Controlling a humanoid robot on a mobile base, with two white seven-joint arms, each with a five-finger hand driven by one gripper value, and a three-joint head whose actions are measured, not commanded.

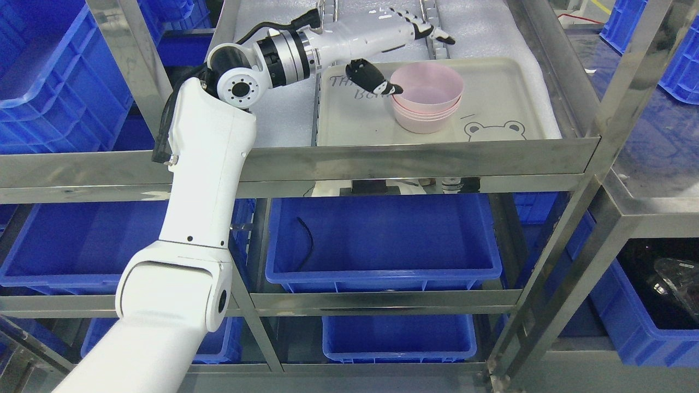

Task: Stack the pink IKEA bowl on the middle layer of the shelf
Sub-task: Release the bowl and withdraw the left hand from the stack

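Pink bowls (427, 97) sit nested in a stack on a beige tray (497, 93) with a bear drawing, on the steel shelf level. My left hand (420, 57) reaches in from the left over the tray, just left of and above the stack. Its fingers (431, 31) are spread and extended past the bowls' far rim, while the thumb (377, 79) points down beside the top bowl's left rim. Nothing is gripped. My right arm does not show.
Steel shelf posts (617, 109) frame the opening on both sides, and a front rail (349, 158) runs below the tray. White foam lining (284, 114) lies left of the tray. Blue bins (382, 240) fill the lower levels and the sides.
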